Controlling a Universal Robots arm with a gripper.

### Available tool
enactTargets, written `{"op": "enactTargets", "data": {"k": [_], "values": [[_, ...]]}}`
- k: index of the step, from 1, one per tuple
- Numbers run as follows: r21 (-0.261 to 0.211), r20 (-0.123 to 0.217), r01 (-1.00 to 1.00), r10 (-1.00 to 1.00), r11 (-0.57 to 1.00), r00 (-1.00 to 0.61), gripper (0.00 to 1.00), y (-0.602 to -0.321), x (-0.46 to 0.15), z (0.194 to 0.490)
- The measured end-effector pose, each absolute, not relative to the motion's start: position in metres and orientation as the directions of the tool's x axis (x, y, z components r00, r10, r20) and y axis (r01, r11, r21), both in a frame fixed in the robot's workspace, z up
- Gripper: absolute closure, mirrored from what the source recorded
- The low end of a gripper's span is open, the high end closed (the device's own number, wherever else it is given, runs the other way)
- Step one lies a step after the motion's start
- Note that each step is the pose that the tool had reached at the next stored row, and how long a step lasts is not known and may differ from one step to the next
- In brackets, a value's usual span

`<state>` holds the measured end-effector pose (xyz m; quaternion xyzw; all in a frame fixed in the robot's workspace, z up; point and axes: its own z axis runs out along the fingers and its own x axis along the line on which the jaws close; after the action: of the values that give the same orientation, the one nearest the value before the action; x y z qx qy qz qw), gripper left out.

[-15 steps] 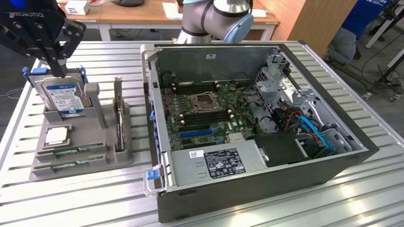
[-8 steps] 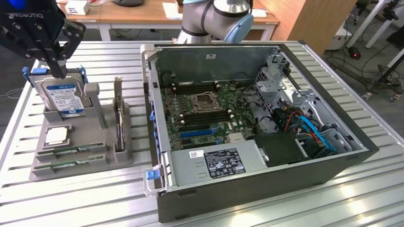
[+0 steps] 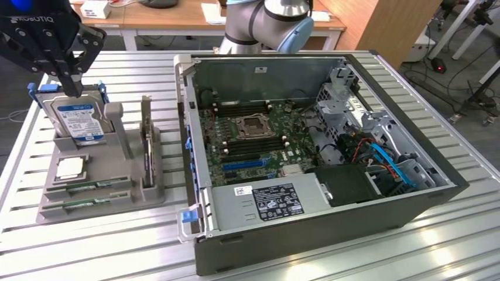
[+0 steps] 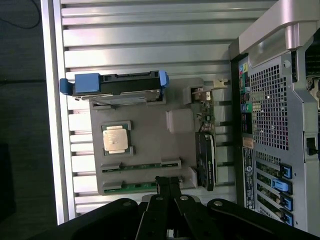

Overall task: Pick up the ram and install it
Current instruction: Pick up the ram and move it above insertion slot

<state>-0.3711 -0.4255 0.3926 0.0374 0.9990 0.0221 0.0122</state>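
Gripper shut, empty, high above tray at left. To pick ram (nearer of 2 sticks): centre over mid-length, open jaws square to it, descend vert.

Grey tray on slatted bench, hard drive upright in blue brackets, processor, second green stick, ram beside it, gripper with jaws together over the ram's end, computer case alongside

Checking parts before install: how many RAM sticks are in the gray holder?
2. Inner stick lies beside the processor; outer stick lies along the holder's edge.
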Motion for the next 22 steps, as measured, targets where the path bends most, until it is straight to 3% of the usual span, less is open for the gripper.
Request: {"op": "enactTargets", "data": {"k": [22], "values": [[0.045, -0.023, -0.188, -0.188, 0.981, -0.982, 0.91, -0.4255, -0.3712, 0.3921]]}}
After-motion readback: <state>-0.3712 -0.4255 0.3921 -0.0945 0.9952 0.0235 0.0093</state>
